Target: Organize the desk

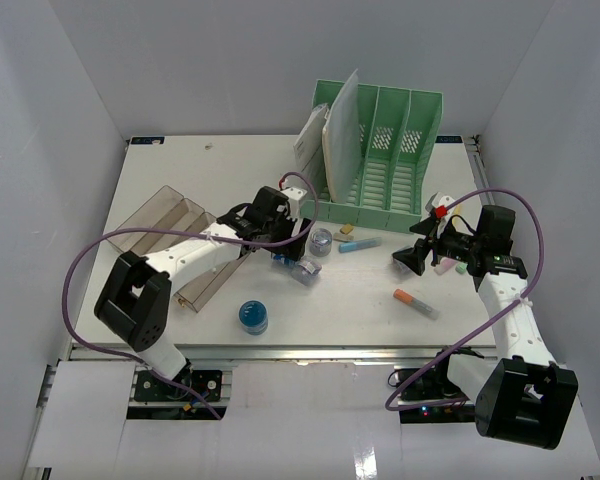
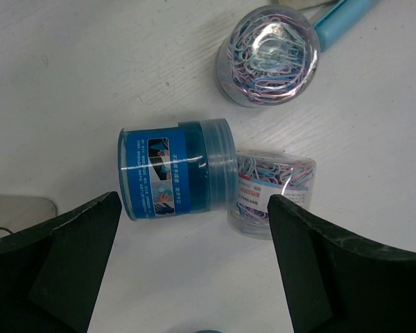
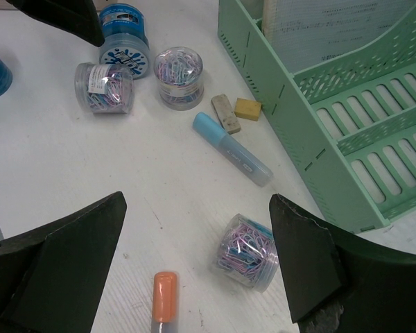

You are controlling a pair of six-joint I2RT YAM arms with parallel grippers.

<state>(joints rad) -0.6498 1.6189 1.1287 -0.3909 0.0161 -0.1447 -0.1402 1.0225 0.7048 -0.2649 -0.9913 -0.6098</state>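
We're high up at the near edge, looking down on the whole bench (image 1: 210, 175). The left wrist view sits close, straight over the blue tub (image 2: 173, 170). The right wrist view looks from farther off and shares that tub at its upper left.

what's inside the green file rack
The green file rack holds white papers standing at its left end; the other slots look empty. Their floors are partly hidden by the dividers.

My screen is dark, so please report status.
Left pincer open over lying blue plastic jar; clear paperclip tub beside it. Right pincer open. White flat desk cluttered.
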